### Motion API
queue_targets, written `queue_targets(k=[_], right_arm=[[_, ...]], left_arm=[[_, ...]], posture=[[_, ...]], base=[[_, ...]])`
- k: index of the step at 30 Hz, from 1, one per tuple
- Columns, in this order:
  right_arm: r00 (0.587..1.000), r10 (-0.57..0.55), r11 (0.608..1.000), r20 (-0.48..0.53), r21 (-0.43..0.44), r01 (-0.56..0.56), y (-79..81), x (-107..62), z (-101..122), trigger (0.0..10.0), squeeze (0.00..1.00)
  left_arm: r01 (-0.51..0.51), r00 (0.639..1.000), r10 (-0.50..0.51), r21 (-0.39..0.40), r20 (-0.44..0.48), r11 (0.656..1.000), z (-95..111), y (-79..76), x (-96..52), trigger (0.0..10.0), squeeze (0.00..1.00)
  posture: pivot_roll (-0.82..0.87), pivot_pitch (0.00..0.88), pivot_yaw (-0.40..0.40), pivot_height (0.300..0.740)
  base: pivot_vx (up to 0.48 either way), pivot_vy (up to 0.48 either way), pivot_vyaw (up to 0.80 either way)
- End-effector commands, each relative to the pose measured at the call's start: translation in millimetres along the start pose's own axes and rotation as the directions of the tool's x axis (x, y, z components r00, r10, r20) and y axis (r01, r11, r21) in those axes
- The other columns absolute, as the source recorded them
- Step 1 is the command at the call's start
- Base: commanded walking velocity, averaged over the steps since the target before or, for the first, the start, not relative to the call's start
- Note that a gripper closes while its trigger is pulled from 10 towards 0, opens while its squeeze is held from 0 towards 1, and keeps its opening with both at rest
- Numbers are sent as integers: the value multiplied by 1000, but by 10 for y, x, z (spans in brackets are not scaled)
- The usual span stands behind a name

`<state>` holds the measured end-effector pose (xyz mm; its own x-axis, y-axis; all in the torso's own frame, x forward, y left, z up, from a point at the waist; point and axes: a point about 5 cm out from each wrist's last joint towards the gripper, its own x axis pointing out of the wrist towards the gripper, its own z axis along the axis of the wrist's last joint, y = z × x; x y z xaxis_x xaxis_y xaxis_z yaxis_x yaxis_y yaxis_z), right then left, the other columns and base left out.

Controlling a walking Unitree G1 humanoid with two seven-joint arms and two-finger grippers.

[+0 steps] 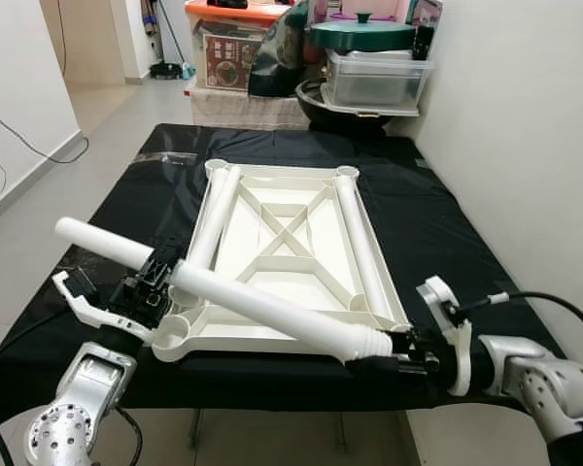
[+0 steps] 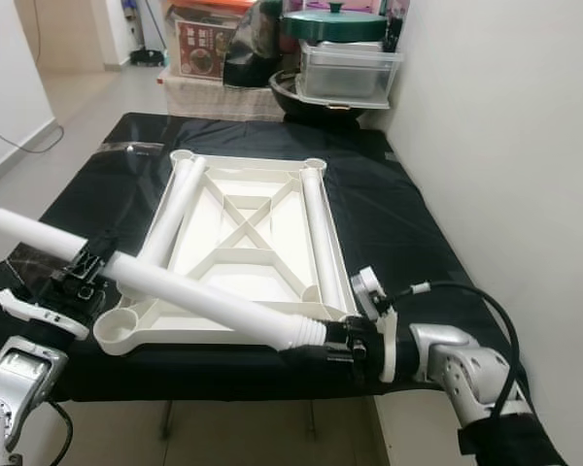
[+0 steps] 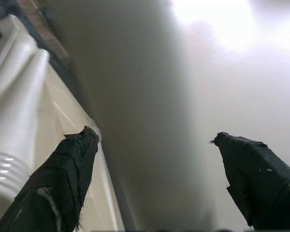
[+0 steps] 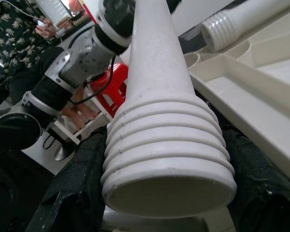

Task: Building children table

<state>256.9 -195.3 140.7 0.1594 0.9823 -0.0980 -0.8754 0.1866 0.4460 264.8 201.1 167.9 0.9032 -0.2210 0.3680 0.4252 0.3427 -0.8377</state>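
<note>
**Leg held across the near edge of the upturned top**

Both grippers are sharing one white leg (image 1: 262, 306), carrying it level just above the near rim of the tabletop (image 1: 282, 238). Right gripper (image 1: 394, 364) is clamping the threaded end, fingers (image 4: 72, 193) pressing on either side of the ridges. Left gripper (image 1: 154, 282) is sitting further up the shaft; its fingers (image 3: 70, 169) are straddling the tube, but I cannot tell whether they are actually squeezing it or only bracketing it.

Tabletop is lying upside down on a black-covered bench (image 1: 437, 223), cross-ribs up, round sockets at the corners. Two more legs (image 1: 361, 248) are resting loose along its long sides inside the frame; none is standing in a socket.

Step in hand, by my reading: first leg being brought to a socket. Nearest open one is the near-left corner socket (image 1: 175, 333). Next move calls for tipping the leg upright, threaded end down, centring it over a socket, then pressing or turning it home, which probably means regrasping away from the thread.

Beyond the bench: storage boxes (image 1: 374, 78) and a green lid (image 1: 361, 34) against the wall. A person (image 4: 19, 38) is standing behind the robot.
</note>
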Motion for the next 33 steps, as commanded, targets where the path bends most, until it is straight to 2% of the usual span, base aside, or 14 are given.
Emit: queue_targets(k=[1,6,12,13,14,17,18,23,31,32,33], right_arm=[[1000,10,1000,-2,-21,-10,5,-19,23,0,0],[1000,15,1000,-2,-23,-15,12,-25,27,0,0],[1000,23,999,-12,-25,-24,27,9,-16,0,0],[1000,23,999,-13,-26,-23,26,8,-17,0,0],[1000,21,999,-12,-26,-21,24,3,-14,0,0],[1000,20,999,-11,-26,-20,22,-1,-12,0,0],[1000,18,999,-10,-26,-18,21,-5,-11,0,0],[1000,17,1000,-8,-25,-18,16,4,-16,0,0],[1000,-14,999,-6,-46,14,-10,37,-28,0,0],[998,-55,998,-7,-40,54,-48,53,-45,10000,0],[998,-55,998,-7,-40,54,-48,53,-45,10000,0]], left_arm=[[29,999,-30,-15,-24,999,-30,-39,25,10000,0],[52,999,-52,-51,12,997,16,-39,55,10000,0],[130,991,-131,-84,-7,988,-44,-138,102,10000,0],[131,991,-132,-82,-10,988,-51,-142,100,6745,0],[120,993,-121,-73,-2,990,-40,-130,95,1373,0],[111,994,-111,-66,5,992,-30,-119,91,1373,0],[120,993,-119,-66,24,991,-2,-121,79,0,0],[167,984,-162,-68,70,984,81,-142,60,0,0],[167,984,-162,-73,70,983,99,-127,70,0,0],[164,985,-159,-76,66,984,98,-120,72,0,0],[164,985,-159,-76,66,984,98,-120,72,0,0]], posture=[[56,0,-91,740],[55,0,-92,740],[53,0,-89,740],[50,0,-87,740],[50,0,-87,740],[50,0,-87,740],[50,0,-87,740],[53,0,-91,740],[53,0,-91,740],[52,0,-90,740],[52,0,-90,740]], base=[[0,0,0],[0,0,0],[0,0,0],[0,0,0],[0,0,0],[0,0,0],[0,0,0],[0,0,0],[0,0,0],[0,0,0],[0,0,0]])
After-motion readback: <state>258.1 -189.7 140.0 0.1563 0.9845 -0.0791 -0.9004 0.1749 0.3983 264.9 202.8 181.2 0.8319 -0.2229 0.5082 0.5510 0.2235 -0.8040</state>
